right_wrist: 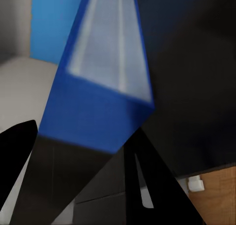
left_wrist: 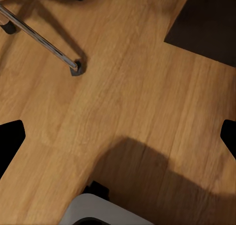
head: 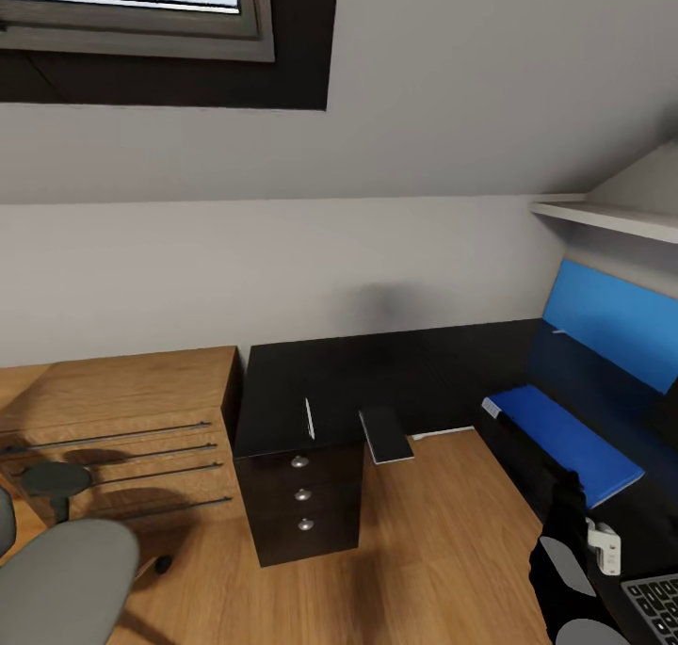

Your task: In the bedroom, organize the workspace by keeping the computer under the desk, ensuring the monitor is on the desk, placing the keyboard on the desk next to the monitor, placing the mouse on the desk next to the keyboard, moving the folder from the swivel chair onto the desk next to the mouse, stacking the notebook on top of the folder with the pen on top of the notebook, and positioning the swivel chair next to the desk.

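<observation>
folder (head: 563,435) is held up over the desk (head: 377,372) w/ keyboard (head: 654,603) corner near it, right gripper (right_wrist: 73,151) jaws holding it, left gripper (left_wrist: 118,131) spread over bare floor; chair (head: 61,570) not yet tucked in, notebook + pen stack prob left imo

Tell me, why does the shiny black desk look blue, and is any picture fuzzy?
Head view: the flat bright blue folder is held above the glossy black desk top, and a blue reflection shows on the dark surface behind it, so that gloss mirrors it. Right wrist view: the folder looks soft and smeared, blurred up close. Left wrist view: sharp, with a big dark shadow on the wooden floor.
</observation>
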You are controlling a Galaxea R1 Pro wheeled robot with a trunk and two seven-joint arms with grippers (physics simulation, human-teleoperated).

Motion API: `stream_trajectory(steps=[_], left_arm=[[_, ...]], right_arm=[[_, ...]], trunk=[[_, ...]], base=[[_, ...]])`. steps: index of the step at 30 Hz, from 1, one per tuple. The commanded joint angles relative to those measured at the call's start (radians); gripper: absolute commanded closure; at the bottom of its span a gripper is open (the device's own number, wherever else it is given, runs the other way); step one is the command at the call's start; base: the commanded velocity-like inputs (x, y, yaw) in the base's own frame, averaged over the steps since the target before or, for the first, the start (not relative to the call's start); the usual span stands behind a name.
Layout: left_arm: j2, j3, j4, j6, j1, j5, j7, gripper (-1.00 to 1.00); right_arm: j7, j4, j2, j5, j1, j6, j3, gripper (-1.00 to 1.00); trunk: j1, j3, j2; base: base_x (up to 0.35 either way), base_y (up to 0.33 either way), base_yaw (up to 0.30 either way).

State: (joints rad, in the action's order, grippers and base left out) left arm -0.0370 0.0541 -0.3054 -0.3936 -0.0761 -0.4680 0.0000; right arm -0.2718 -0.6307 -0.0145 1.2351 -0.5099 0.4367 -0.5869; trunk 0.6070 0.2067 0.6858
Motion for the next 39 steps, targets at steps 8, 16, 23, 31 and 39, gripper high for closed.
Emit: stream_trajectory(steps=[8,16,23,31,39], left_arm=[[0.000,0.001,0.000,-0.002,-0.001,-0.001,0.000,-1.00],[0.000,0.001,0.000,-0.002,-0.001,-0.001,-0.001,-1.00],[0.000,0.001,0.000,-0.001,-0.001,-0.001,0.000,-1.00],[0.000,0.001,0.000,-0.001,-0.001,-0.001,-0.001,-1.00],[0.000,0.001,0.009,-0.001,-0.001,-0.001,-0.002,-1.00]], right_arm=[[-0.036,0.002,0.002,0.015,-0.001,0.001,-0.001,1.00],[-0.038,0.003,0.001,0.015,-0.001,0.001,-0.002,1.00],[-0.038,0.005,-0.001,0.014,-0.001,0.001,-0.002,1.00],[-0.038,0.006,0.000,0.014,-0.001,0.001,-0.002,1.00],[-0.038,0.007,0.000,0.015,-0.001,0.000,-0.002,1.00]], trunk=[[0.000,0.001,0.001],[0.000,0.001,0.001],[0.000,0.003,0.001],[0.000,0.012,0.001],[0.000,0.019,0.001]], base=[[0.005,0.000,0.000],[0.161,0.000,0.000],[0.031,0.000,-0.030],[0.003,0.000,-0.137],[0.010,0.005,-0.121]])
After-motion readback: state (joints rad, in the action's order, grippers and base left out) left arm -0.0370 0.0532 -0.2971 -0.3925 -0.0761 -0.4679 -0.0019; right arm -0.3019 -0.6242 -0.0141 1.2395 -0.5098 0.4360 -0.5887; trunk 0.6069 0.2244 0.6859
